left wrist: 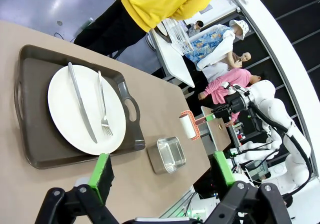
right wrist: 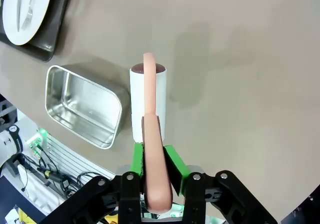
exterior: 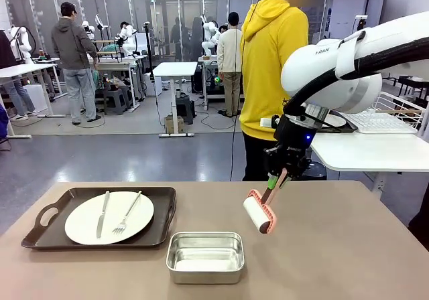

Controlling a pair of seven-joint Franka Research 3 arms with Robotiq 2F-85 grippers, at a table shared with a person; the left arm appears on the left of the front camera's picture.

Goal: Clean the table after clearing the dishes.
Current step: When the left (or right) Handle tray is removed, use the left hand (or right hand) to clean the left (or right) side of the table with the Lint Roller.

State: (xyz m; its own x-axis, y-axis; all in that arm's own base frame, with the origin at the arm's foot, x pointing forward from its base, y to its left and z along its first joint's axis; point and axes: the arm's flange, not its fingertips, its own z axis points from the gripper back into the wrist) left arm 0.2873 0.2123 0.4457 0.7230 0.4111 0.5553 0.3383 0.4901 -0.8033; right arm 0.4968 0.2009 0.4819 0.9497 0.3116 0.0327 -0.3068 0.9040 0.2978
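Right gripper (exterior: 276, 179) is clenched on the pink handle of a lint roller (exterior: 258, 213), which hangs tilted just above the table (exterior: 348, 246), right of centre. Left gripper (left wrist: 161, 169) stands released, holding nothing.

One tray (exterior: 164, 213) sits at the far left, carrying a plate (exterior: 84, 226) with knife (exterior: 102, 213) and fork (exterior: 127, 213) lying loose on it. A steel pan (exterior: 205, 256) stands near centre. The dishes are cleared onto the tray.

Assessment: the roller looks light, with a stiff handle, and the present grip is sound. The plate is probably fragile and the cutlery liable to slide. Lift the tray level by its end handles.
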